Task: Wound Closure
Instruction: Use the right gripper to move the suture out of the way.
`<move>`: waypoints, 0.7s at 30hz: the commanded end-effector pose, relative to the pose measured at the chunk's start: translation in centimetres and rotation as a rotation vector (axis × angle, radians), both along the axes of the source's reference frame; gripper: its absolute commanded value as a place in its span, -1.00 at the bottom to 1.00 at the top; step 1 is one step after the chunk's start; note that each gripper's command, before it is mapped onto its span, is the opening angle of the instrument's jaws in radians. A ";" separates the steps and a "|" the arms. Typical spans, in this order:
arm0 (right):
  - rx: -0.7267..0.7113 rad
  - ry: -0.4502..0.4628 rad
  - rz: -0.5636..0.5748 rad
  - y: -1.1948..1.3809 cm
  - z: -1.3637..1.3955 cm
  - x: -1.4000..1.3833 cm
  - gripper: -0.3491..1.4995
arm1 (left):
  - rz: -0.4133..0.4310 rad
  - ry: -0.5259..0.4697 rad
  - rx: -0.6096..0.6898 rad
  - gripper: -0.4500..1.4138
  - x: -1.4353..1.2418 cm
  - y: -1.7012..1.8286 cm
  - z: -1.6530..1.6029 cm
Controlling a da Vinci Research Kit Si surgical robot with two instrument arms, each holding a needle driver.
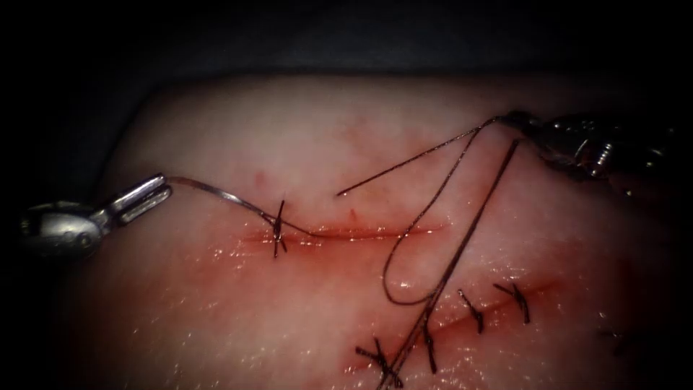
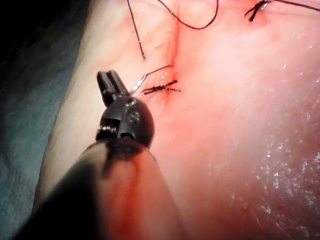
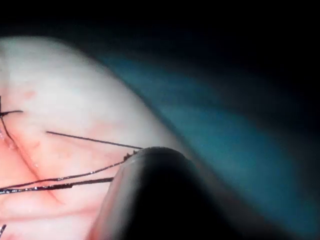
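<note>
The left pincer (image 1: 148, 196), at nine o'clock of the cut (image 1: 346, 232), is clamped on the blunt end of the needle (image 1: 238, 204) — thin, stiff, slippery steel whose tip sits in the tissue (image 1: 216, 130) beside a knot (image 1: 278, 230), best gripped behind mid-curve. The right pincer (image 1: 523, 123), at two o'clock, pinches the thread (image 1: 433, 209) — limp, light, easily frayed.

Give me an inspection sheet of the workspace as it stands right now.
Surface: tissue; upper cut has one stitch; lower cut stitched.
Job's things: needle reaches from the left tool into the upper cut; thread loops across the tissue.
Clutter: red fluid along the cuts.
Grippers: left tool holds the needle's end; right tool holds thread.
Cables: nothing seen.
Surroundings: blue drape.
</note>
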State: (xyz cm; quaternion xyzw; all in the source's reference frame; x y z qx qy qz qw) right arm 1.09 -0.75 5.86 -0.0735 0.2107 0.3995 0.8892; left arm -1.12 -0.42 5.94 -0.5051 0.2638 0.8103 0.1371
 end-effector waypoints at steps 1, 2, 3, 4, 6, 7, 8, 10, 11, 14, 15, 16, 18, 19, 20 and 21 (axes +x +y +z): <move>-0.040 -0.003 -0.018 0.49 0.12 0.03 -1.00 | 0.003 0.000 -0.001 -1.00 -0.07 0.06 0.03; -0.060 -0.002 -0.046 0.62 0.16 0.03 -1.00 | 0.002 0.001 -0.001 -1.00 -0.08 0.06 0.03; -0.080 -0.003 -0.072 0.77 0.22 0.04 -1.00 | 0.002 0.001 -0.001 -1.00 -0.08 0.06 0.03; -0.083 0.003 -0.079 0.87 0.26 0.05 -1.00 | 0.004 0.003 0.000 -1.00 -0.09 0.06 0.03; -0.112 0.040 -0.110 1.04 0.36 0.13 -1.00 | 0.002 0.004 0.000 -1.00 -0.10 0.06 0.03; -0.131 0.044 -0.130 1.10 0.40 0.17 -1.00 | 0.004 0.005 0.002 -1.00 -0.11 0.06 0.03; -0.153 0.039 -0.147 1.14 0.43 0.21 -1.00 | 0.004 0.006 0.002 -1.00 -0.11 0.07 0.03; -0.217 0.022 -0.193 1.23 0.49 0.30 -1.00 | 0.008 0.009 0.004 -1.00 -0.13 0.07 0.04; -0.241 0.024 -0.205 1.27 0.52 0.33 -1.00 | 0.010 0.010 0.005 -1.00 -0.13 0.06 0.04; -0.303 0.018 -0.279 1.34 0.63 0.38 -0.96 | 0.010 0.014 0.011 -1.00 -0.13 0.04 0.04; -0.309 0.034 -0.283 1.33 0.64 0.38 -0.42 | 0.014 0.014 0.009 -1.00 -0.13 0.02 0.04; -0.292 0.079 -0.243 1.30 0.65 0.37 0.13 | 0.019 0.011 0.013 -1.00 -0.13 0.01 0.04; -0.257 0.174 -0.168 1.17 0.65 0.35 0.72 | 0.038 -0.009 0.029 -1.00 -0.15 -0.04 0.05; -0.257 0.198 -0.163 1.11 0.64 0.33 0.78 | 0.045 -0.022 0.041 -1.00 -0.16 -0.07 0.05; -0.253 0.225 -0.153 1.03 0.62 0.31 0.82 | 0.057 -0.030 0.049 -1.00 -0.18 -0.11 0.06; -0.248 0.258 -0.142 0.92 0.57 0.29 0.85 | 0.073 -0.042 0.068 -1.00 -0.22 -0.16 0.07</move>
